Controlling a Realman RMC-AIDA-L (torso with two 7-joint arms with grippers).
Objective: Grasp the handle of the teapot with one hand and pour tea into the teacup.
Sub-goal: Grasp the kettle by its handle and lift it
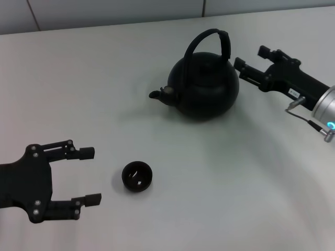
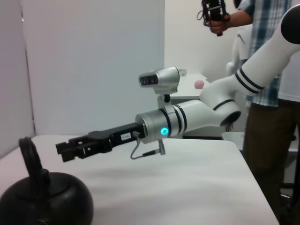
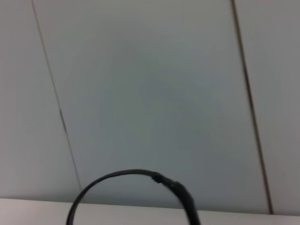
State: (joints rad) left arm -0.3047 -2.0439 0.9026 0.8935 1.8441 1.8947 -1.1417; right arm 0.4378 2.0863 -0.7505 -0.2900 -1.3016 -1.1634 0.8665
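Note:
The matte-black teapot (image 1: 205, 89) stands upright at the middle back of the table, its spout (image 1: 157, 95) pointing toward my left side. Its arched handle (image 1: 208, 35) rises over the lid, with the thicker sleeve on the side facing my right arm. My right gripper (image 1: 252, 59) is open just beside that sleeve and apart from it. The left wrist view shows the teapot (image 2: 44, 199) and the right gripper (image 2: 65, 151) hovering past its handle (image 2: 29, 154). The handle (image 3: 136, 177) arcs low in the right wrist view. The small black teacup (image 1: 137, 176) sits near the front. My left gripper (image 1: 89, 177) hovers open beside it, holding nothing.
The white table (image 1: 235, 198) reaches back to a pale panelled wall. In the left wrist view a person in a plaid shirt (image 2: 267, 56) stands beyond the table's far side, next to the robot's body.

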